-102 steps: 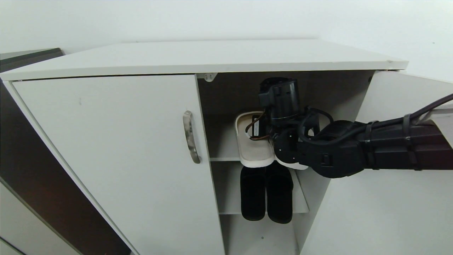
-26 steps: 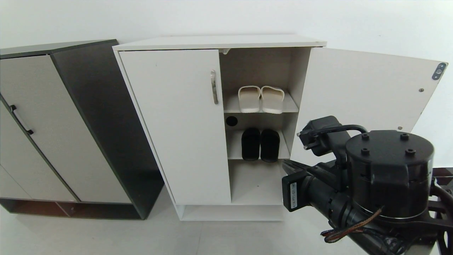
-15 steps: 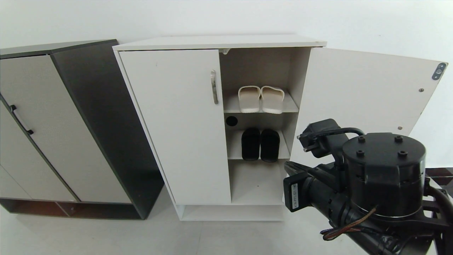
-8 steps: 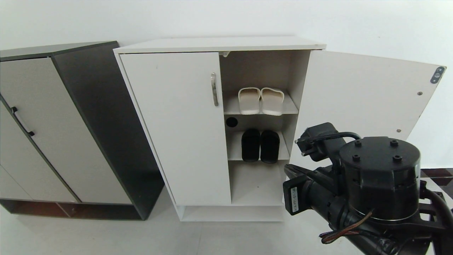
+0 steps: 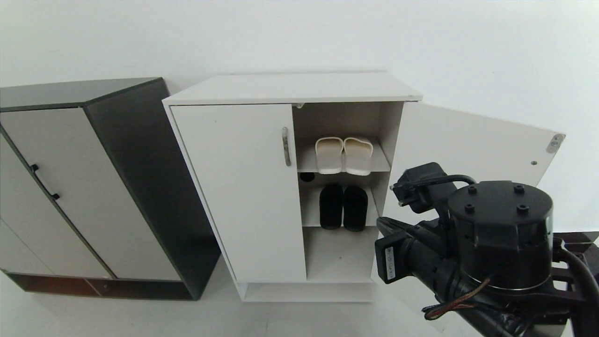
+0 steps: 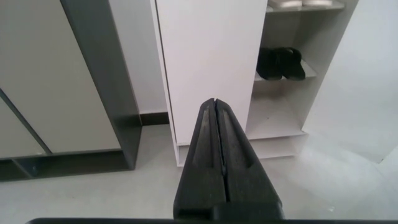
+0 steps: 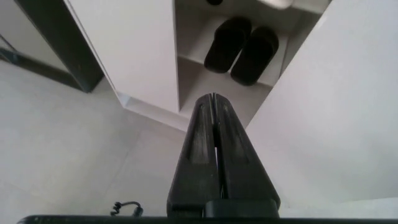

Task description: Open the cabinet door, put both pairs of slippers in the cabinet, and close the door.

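Note:
The white cabinet [image 5: 238, 187] stands with its right door [image 5: 468, 154] swung wide open and its left door shut. A cream pair of slippers [image 5: 344, 155] sits on the upper shelf. A black pair of slippers [image 5: 343, 206] sits on the shelf below, also in the right wrist view [image 7: 242, 50] and the left wrist view [image 6: 281, 62]. My left gripper [image 6: 214, 106] is shut and empty, held low in front of the closed door. My right gripper [image 7: 213, 102] is shut and empty, in front of the open compartment, well back from it.
A dark cabinet [image 5: 93, 187] with light doors leans beside the white one on its left. Light floor [image 5: 140, 318] stretches in front of both. The open door's inner face [image 7: 336, 112] stands close beside my right arm.
The camera has pulled far back from the cabinet and now tilts up slightly. My right arm has left the cream slippers on the upper shelf and withdrawn out of the cabinet.

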Motion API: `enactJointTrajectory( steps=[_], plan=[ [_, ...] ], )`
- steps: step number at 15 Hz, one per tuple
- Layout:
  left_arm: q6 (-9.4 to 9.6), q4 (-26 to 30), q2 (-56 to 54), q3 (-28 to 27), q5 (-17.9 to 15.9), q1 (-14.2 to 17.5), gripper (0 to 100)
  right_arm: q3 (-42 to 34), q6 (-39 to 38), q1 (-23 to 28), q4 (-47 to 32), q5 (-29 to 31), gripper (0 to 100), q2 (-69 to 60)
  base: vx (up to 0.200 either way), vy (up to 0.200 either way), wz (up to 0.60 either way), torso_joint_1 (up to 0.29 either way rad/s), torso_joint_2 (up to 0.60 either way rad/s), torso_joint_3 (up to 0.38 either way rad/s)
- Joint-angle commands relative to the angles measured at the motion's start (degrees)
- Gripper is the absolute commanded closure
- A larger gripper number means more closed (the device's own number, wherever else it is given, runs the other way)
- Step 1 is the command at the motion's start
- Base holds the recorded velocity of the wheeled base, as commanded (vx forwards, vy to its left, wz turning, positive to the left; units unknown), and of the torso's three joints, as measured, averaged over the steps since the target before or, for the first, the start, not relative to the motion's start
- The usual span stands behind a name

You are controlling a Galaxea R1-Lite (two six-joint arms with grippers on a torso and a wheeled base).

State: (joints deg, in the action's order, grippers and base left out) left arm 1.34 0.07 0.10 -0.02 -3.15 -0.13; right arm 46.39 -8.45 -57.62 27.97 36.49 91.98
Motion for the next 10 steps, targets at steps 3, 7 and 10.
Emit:
enactJointTrajectory(
  steps=[3, 7, 10],
  plan=[
    [-0.02, 0.01, -0.01, 0.02, -0.02, -0.04, 100, -0.24, 0.01, -0.12, -0.02, -0.01, 100, 0.04, 0.0, 0.0, 0.0, 0.121, -0.46, -0.336],
    [-0.02, 0.01, -0.01, 0.02, -0.02, -0.04, 100, -0.24, 0.01, -0.12, -0.02, -0.01, 100, 0.04, 0.0, 0.0, 0.0, 0.163, -0.47, -0.321],
    [-0.02, 0.01, -0.01, 0.02, -0.02, -0.04, 100, -0.42, 0.01, -0.12, -0.02, -0.01, 100, 0.04, 0.0, 0.0, 0.0, 0.178, -0.49, -0.308]
  ],
)
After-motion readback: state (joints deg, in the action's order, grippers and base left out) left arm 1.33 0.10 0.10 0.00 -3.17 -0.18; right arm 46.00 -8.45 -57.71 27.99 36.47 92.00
